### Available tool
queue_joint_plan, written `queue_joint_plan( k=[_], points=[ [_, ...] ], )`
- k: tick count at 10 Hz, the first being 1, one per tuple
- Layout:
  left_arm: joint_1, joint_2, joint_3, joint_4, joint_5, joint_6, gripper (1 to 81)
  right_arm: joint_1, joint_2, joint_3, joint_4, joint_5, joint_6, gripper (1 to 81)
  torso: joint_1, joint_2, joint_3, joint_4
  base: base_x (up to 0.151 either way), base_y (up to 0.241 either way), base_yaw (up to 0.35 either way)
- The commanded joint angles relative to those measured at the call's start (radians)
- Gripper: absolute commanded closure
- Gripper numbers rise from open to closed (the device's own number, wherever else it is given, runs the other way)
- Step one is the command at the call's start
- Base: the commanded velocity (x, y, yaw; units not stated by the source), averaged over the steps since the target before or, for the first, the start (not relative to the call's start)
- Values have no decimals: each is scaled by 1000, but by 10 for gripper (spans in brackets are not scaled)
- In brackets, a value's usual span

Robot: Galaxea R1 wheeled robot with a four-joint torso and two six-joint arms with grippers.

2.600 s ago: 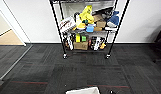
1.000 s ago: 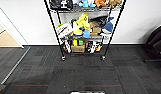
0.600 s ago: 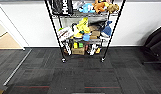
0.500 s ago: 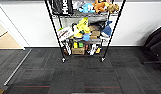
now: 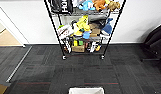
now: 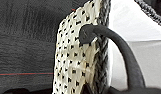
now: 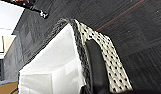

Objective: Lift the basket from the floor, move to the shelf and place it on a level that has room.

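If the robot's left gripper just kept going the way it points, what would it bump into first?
Most likely the basket itself: in the left wrist view its woven side and dark loop handle sit right ahead, very close. Beyond lies the carpeted floor. Depth is hard to judge.

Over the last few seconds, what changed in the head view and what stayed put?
The view barely shifted: the shelf keeps about the same size and place. The basket now shows at the view's bottom edge, lifted by the arms. The toys and boxes on the shelf sit as before.
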Motion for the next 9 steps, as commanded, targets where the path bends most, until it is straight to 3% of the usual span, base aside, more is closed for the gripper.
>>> queue_joint_plan(
  k=[1, 2, 4, 6, 9],
  points=[
    [-130, -39, 44, -38, 138, 4, 811, 136, -5, 15, 21, -102, 15, 811, -62, 96, 0, 0, 0, 0, 0],
    [-148, -47, 60, -53, 138, 4, 811, 141, 9, -3, 22, -103, 15, 811, -85, 132, 0, 0, 0, 0, 0],
    [-179, -45, 78, -60, 172, 2, 811, 128, 6, -14, 39, -106, 15, 811, -125, 195, 100, 0, 0, 0, 0],
    [-181, -44, 73, -58, 177, 2, 811, 119, -11, -9, 38, -102, 27, 811, -155, 243, 131, 0, 0, 0, 0],
    [-182, -52, 77, -58, 197, 4, 811, 119, -10, 3, 38, -96, 27, 811, -221, 345, 234, 0, 0, 0, 0]
  ],
)
